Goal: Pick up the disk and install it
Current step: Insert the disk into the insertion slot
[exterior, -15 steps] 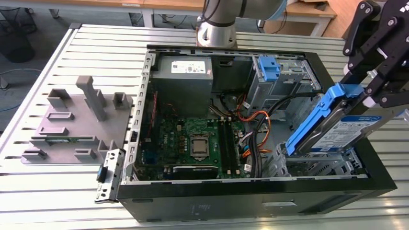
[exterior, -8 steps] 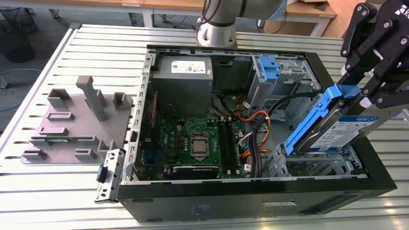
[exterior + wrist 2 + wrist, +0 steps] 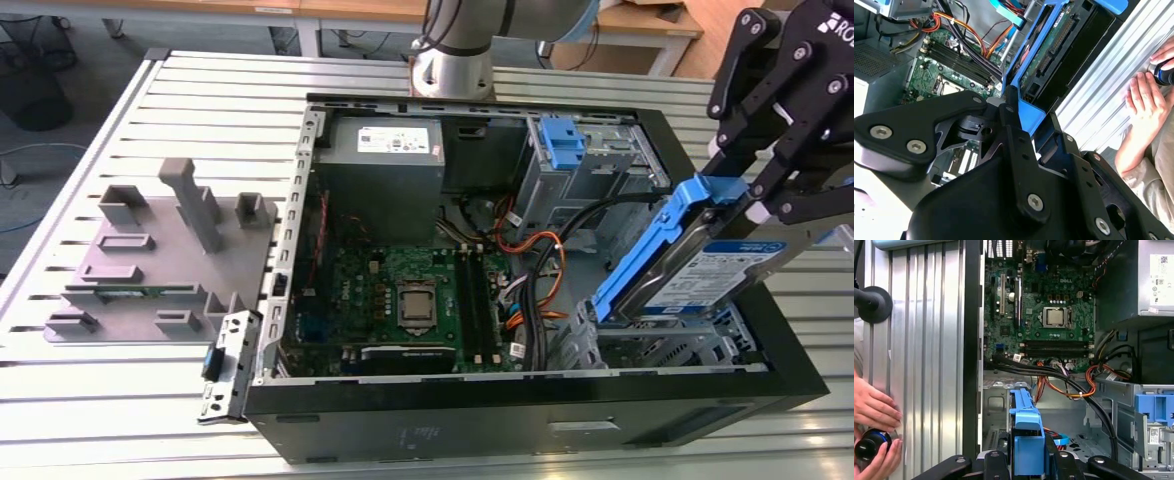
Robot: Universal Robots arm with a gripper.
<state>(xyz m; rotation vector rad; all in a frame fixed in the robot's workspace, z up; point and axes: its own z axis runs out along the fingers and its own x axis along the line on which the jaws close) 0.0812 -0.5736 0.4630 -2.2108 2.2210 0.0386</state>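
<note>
The disk (image 3: 714, 272), a silver drive with a white-and-blue label in blue side rails, hangs tilted on edge over the metal drive bay (image 3: 667, 340) at the near corner of the open computer case (image 3: 534, 410), on the exterior view's right. My gripper (image 3: 754, 195) is shut on its upper end, above the case wall. In the second wrist view the black fingers (image 3: 1010, 117) clamp the blue rail, with the disk's (image 3: 1046, 52) circuit-board side showing beyond them. In the first wrist view the disk's blue rail (image 3: 1024, 415) points down into the case from my gripper (image 3: 1026, 460).
Inside the case lie the motherboard (image 3: 400, 300), a grey power supply (image 3: 380, 145), black and orange cables (image 3: 541, 270) and another blue bracket (image 3: 563, 145). A grey fixture (image 3: 147, 260) sits on the slatted table. A person's hand (image 3: 874, 410) rests beside the case.
</note>
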